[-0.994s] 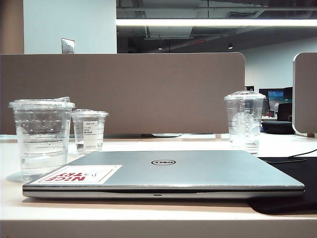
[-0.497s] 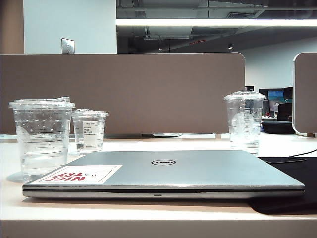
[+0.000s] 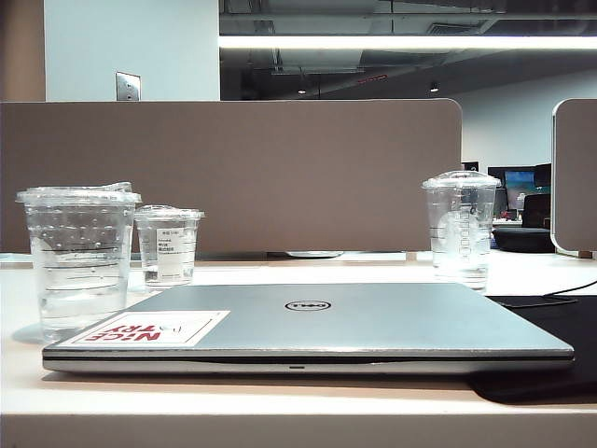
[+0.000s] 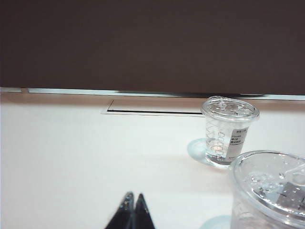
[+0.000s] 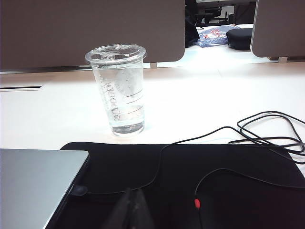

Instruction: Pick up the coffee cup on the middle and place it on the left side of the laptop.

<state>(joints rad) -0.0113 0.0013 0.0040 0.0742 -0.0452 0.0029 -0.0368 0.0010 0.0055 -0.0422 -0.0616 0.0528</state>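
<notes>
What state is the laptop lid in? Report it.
Shut. The laptop lies flat on the table with its lid down, logo and sticker facing up, no screen showing.

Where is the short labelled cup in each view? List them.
Exterior: short labelled cup at left, just right of the coffee cup.
Left wrist: beyond the coffee cup, ahead of the shut left hand.
Right wrist: absent; shut right hand above black mat.
Shared landmark: grey partition.

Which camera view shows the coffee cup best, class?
The exterior view: the coffee cup stands whole, lid to base, left of the laptop. The left wrist view catches only its lid and upper wall at the frame's corner, beyond the shut left gripper. The right wrist view lacks it.
</notes>
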